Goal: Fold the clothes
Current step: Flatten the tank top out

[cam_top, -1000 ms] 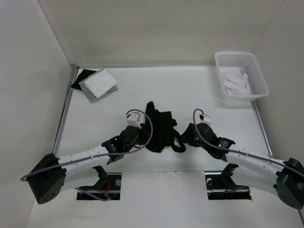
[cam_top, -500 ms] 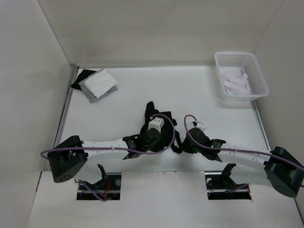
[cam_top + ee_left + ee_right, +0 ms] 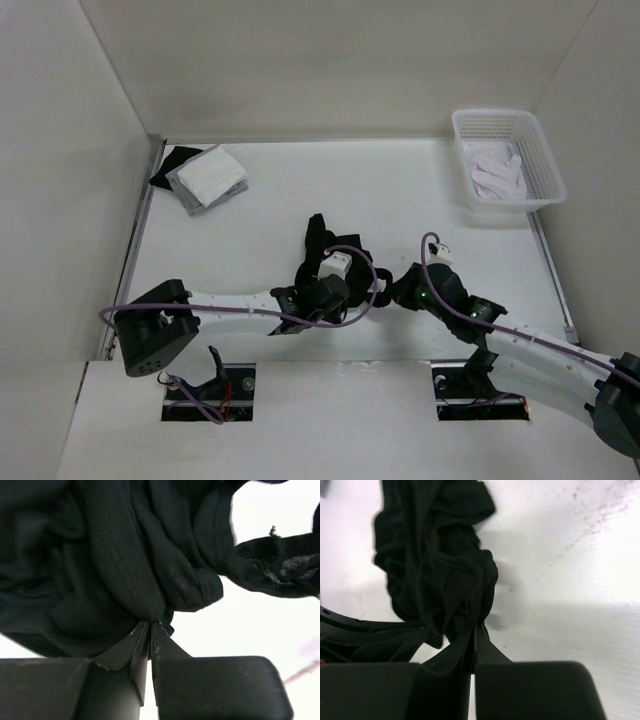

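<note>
The clothes point(image 3: 330, 245), a black tank top, lie bunched in a crumpled heap at the table's middle. My left gripper point(image 3: 345, 290) reaches in from the left over the heap's near part; in the left wrist view its tips point(image 3: 151, 622) are shut on a fold of the black fabric point(image 3: 130, 565). My right gripper point(image 3: 392, 293) comes from the right at the heap's near right edge. In the right wrist view its tips point(image 3: 475, 627) pinch a hem of the clothes point(image 3: 440, 575), which hang bunched above the jaws.
A white basket point(image 3: 545, 165) with white garments point(image 3: 495, 175) stands at the back right. A small pile of white, grey and black cloth point(image 3: 205, 177) lies at the back left. Side walls border the table, and both arm bases sit at the near edge.
Both grippers have closed on the black heap. The left arm swung right across the near part; the right gripper rose slightly and shut.
</note>
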Robot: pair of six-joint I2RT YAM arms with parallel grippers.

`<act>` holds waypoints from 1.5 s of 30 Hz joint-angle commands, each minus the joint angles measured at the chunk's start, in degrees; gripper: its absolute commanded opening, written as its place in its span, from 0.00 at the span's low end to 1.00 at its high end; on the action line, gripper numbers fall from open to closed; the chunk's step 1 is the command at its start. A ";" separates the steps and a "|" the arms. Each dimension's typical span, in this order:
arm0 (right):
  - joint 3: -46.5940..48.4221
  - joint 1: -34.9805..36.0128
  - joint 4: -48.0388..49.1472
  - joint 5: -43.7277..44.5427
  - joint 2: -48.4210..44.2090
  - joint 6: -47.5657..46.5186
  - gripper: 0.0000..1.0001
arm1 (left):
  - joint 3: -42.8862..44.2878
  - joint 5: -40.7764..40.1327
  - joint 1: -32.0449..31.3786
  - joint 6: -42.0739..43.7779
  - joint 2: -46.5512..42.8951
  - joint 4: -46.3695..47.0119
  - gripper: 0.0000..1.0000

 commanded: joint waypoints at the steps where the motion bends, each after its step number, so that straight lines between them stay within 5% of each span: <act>1: 4.09 -0.02 1.17 1.70 -6.12 -3.59 0.02 | 1.64 -3.46 1.84 0.25 -15.63 -1.48 0.01; 9: 32.78 1.37 -7.70 2.22 -14.56 -16.14 0.02 | 9.53 -4.60 14.48 3.06 -47.11 -11.59 0.01; 18: 61.29 18.14 -8.51 6.00 -10.78 -27.49 0.02 | 19.56 -7.32 25.03 5.69 -60.92 -14.50 0.01; 24: 63.79 26.08 -4.99 14.59 -10.52 -34.87 0.04 | 20.28 -11.27 29.26 7.63 -65.94 -17.22 0.02; 28: 59.47 16.09 -1.91 17.70 -5.09 -38.57 0.04 | 14.22 -12.95 29.62 4.66 -67.70 -22.22 0.03; 34: 57.53 -10.10 4.84 -2.58 19.05 -29.97 0.03 | -2.55 -11.55 29.18 -7.11 -68.06 -24.87 0.03; 37: 69.26 -18.72 7.06 -8.83 38.81 -25.32 0.04 | -10.20 -9.27 29.52 -13.53 -64.47 -20.32 0.03; 39: 80.00 -21.72 5.05 -10.25 49.91 -22.68 0.14 | -13.55 -6.46 30.05 -16.53 -60.95 -15.49 0.04; 41: 89.14 -23.13 -1.70 -11.48 56.61 -19.60 0.35 | -16.02 -4.35 30.93 -18.64 -57.18 -10.65 0.05; 43: 84.13 -22.70 -2.19 -10.88 53.85 -20.72 0.52 | -17.86 -2.59 32.94 -20.05 -54.10 -6.96 0.06; 45: 70.89 -19.73 2.72 -9.21 47.53 -21.70 0.58 | -19.19 -1.01 35.75 -20.32 -52.68 -4.58 0.08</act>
